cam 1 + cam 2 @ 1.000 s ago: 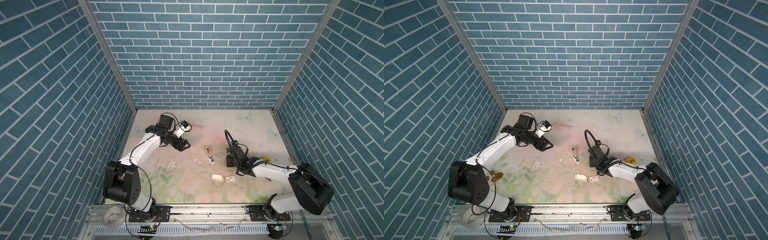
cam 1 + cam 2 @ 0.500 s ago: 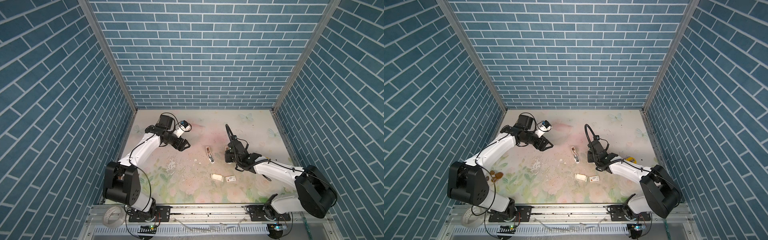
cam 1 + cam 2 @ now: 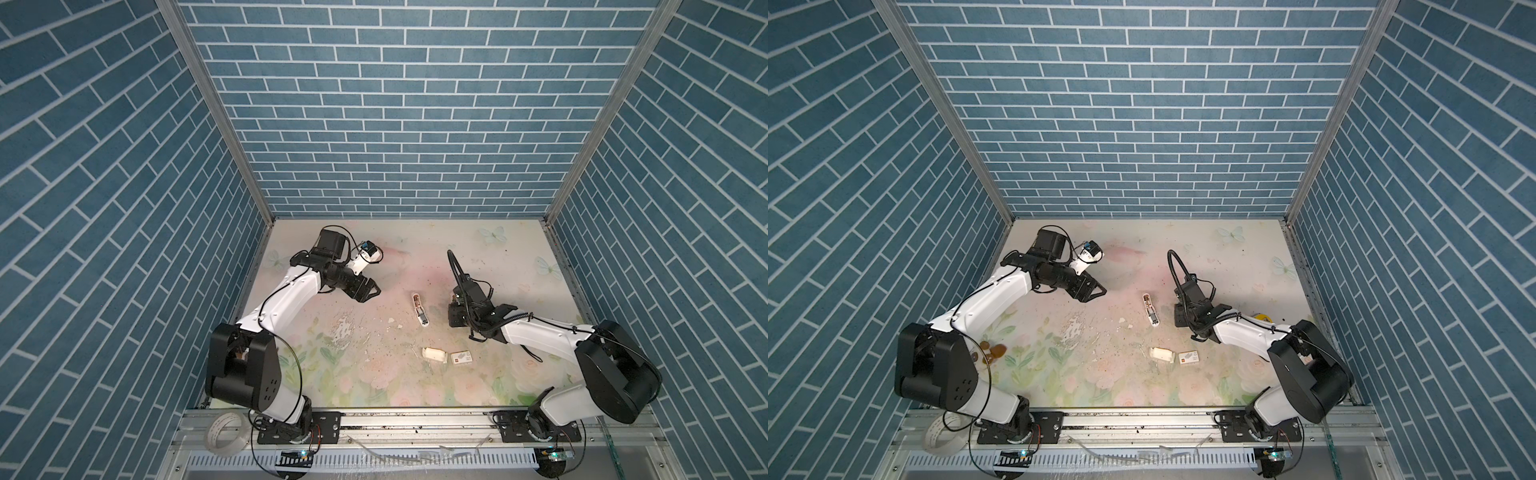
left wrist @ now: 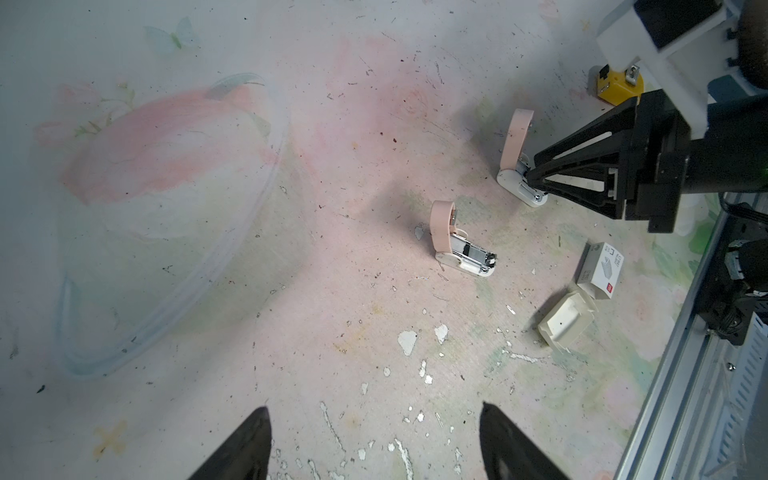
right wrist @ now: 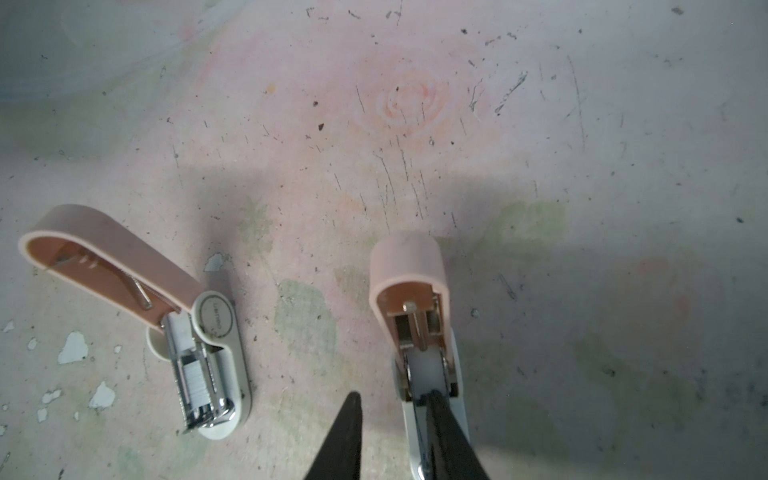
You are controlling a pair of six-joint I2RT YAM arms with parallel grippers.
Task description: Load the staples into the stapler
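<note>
Right wrist view: the right gripper [image 5: 393,399] sits low, jaws a narrow gap apart. One finger [image 5: 446,436] lies along the open channel [image 5: 424,365] of the stapler [image 5: 419,340], its mate beside the base, over the mat [image 5: 415,124]. We cannot tell whether the pair pinches the channel wall, a strip, or nothing. The lid [image 5: 409,257] stands tipped up and back; the channel ahead of the finger looks pale and bare. Near it, the other stapler [image 5: 216,328], lid also up: here the staples [image 5: 198,376] show as a ribbed silver block lying in its channel. Farther out, left wrist view: the white tray [image 4: 563,328] looks empty, the sleeve [image 4: 602,268] just beside it. Farthest, in a top view, the left gripper [image 3: 371,291] hangs spread wide, holding nothing, well apart from both staplers. We judge the step as work at the open magazine, seating or checking a strip. The next move likely calls for a strip lying flat in the channel, then a press on the lid with the base kept from sliding.
</note>
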